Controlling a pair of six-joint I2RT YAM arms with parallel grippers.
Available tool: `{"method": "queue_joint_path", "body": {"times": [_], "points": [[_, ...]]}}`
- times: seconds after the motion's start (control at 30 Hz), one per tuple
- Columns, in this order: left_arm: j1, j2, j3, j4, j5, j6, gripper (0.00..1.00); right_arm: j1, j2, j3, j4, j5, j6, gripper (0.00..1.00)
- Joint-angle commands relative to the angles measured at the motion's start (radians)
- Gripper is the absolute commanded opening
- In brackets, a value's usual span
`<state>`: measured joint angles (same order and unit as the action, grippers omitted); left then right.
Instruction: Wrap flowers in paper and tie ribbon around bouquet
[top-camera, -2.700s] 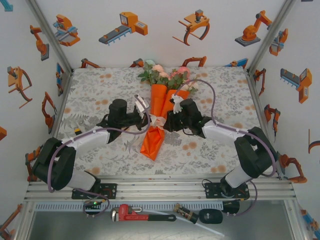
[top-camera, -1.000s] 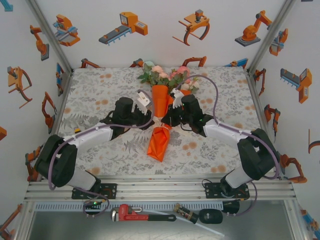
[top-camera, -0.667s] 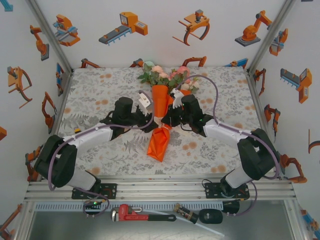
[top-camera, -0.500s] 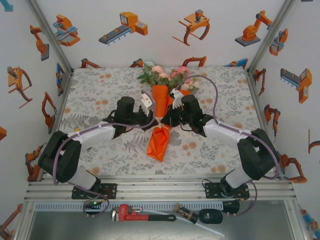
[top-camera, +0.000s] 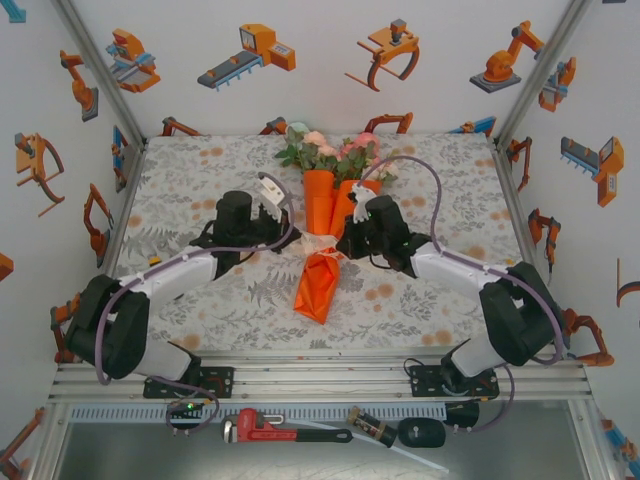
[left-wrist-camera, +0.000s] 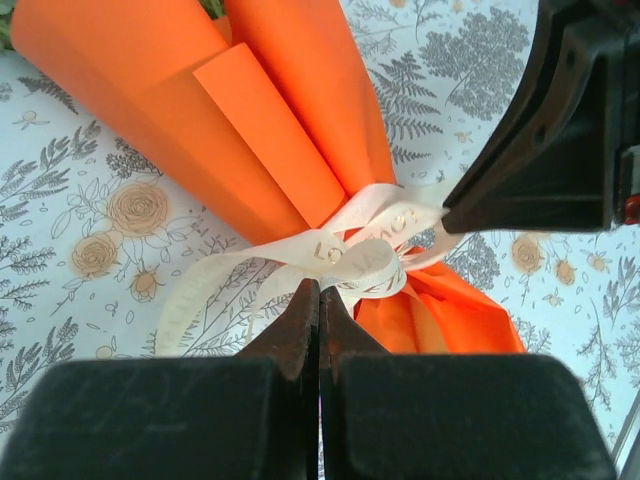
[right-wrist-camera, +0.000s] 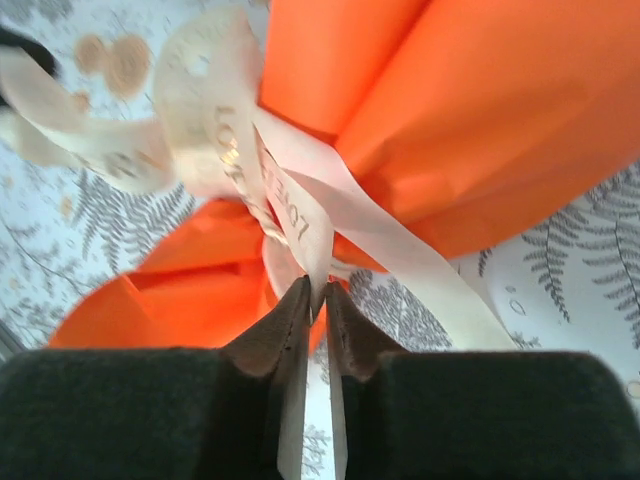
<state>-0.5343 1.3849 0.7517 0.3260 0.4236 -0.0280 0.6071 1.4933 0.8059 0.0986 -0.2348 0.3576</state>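
ribbon (left-wrist-camera: 352, 262) lettering up close, perhaps "love"

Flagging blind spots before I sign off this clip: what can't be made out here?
Top external: ribbon knot too small to judge.
Left wrist: shut left pincer hides whether ribbon is pinched.
Right wrist: ribbon lettering blurred; bouquet blooms cut off by frame edge.

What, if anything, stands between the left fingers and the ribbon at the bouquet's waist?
Nothing visible does. The left gripper, fingers shut, has its tips right at the ribbon knot on the bouquet; the right gripper sits on the knot's far side, not between.
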Motion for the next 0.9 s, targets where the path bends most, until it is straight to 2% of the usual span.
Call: {"method": "queue_joint_path", "body": {"times": [0.0, 0.13, 0.3, 0.47, 0.6, 0.67, 0.8, 0.87], "points": [[-0.001, -0.02, -0.008, 0.03, -0.008, -0.034, 0.0, -0.003, -0.021, 0.014, -0.035, -0.009, -0.06, 0.3], [-0.002, -0.031, -0.006, 0.021, -0.006, -0.024, 0.0, 0.0, -0.017, 0.094, -0.124, 0.014, -0.205, 0.44], [-0.001, -0.03, -0.004, 0.013, -0.018, -0.023, 0.0, 0.004, 0.041, 0.188, -0.163, -0.077, -0.299, 0.45], [-0.001, -0.023, -0.003, 0.012, -0.015, -0.025, 0.0, 0.006, 0.129, 0.24, -0.152, -0.194, -0.277, 0.45], [-0.001, -0.021, -0.001, 0.018, -0.012, -0.022, 0.0, 0.019, 0.177, 0.267, -0.157, -0.201, -0.275, 0.43], [-0.001, -0.017, -0.002, 0.02, -0.005, -0.02, 0.0, 0.019, 0.192, 0.275, -0.163, -0.198, -0.275, 0.38], [-0.001, -0.008, -0.003, 0.024, 0.002, -0.015, 0.0, 0.019, 0.182, 0.28, -0.163, -0.169, -0.264, 0.07], [0.0, -0.004, -0.002, 0.024, 0.019, -0.008, 0.0, 0.018, 0.157, 0.27, -0.148, -0.153, -0.254, 0.0]]}}
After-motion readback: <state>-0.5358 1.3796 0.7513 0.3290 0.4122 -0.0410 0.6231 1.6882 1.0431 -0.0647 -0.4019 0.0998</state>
